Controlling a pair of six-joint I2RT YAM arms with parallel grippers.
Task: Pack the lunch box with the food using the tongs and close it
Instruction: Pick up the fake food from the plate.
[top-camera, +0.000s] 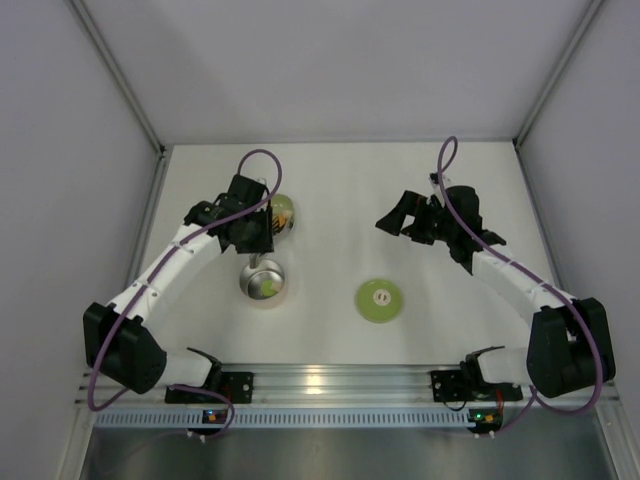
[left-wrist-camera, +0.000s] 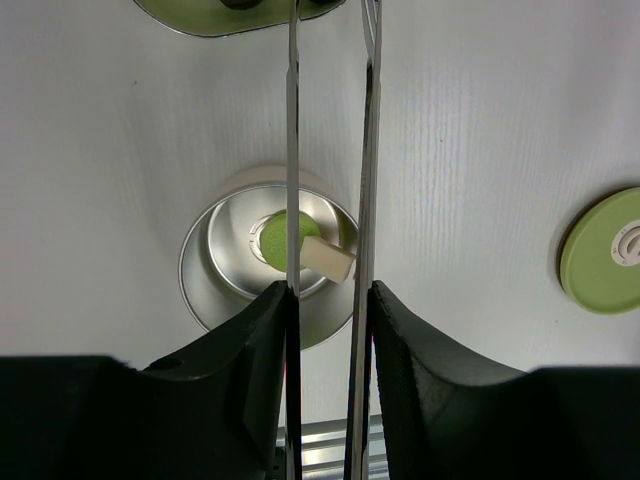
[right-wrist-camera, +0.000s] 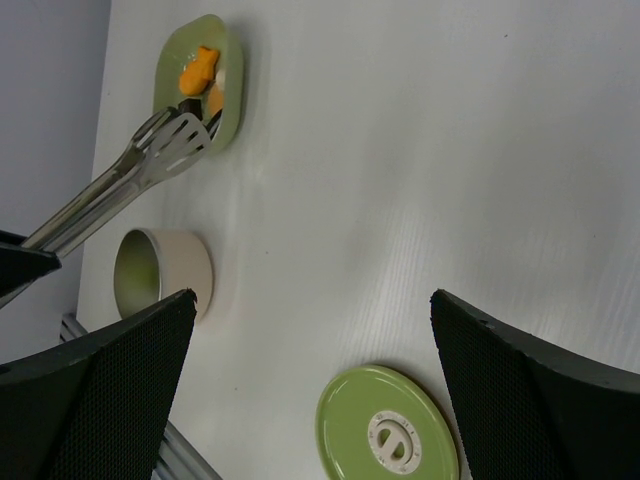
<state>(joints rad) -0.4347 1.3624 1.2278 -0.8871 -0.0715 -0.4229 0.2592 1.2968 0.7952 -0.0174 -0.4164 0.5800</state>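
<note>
Left claw (left-wrist-camera: 330, 292) is clenched on the handle end of the tongs (left-wrist-camera: 293, 150). Its two black fingers (left-wrist-camera: 250, 345) press the thin metal arms from outside, so that the arms run nearly parallel up the middle of the left wrist view with a narrow gap between them. In the top view the left claw (top-camera: 255, 235) hangs left of centre, between the lunch box (top-camera: 263, 282) and the pale green dish (top-camera: 286, 208). The lunch box stands open on the white table (top-camera: 330, 190), just below the claw in the frame. In the left wrist view it lies beneath the tongs, and inside it rest a round yellow-green piece (left-wrist-camera: 278, 238) and a pale piece (left-wrist-camera: 330, 258) touching it. The right wrist view shows the tongs' flat slotted tips (right-wrist-camera: 180, 135) close together at the lower edge of the dish, in the upper left of that frame. They are just beside an orange piece (right-wrist-camera: 198, 70) lying in the dish; whether anything is pinched between the tips cannot be told. The green lid (top-camera: 380, 300) with its white centre lies flat on the table, right of the lunch box and well apart from it, below centre. At the right of centre in the top view the right claw (top-camera: 398, 215) hovers released, its fingers (right-wrist-camera: 110, 400) spread wide with nothing between them.
</note>
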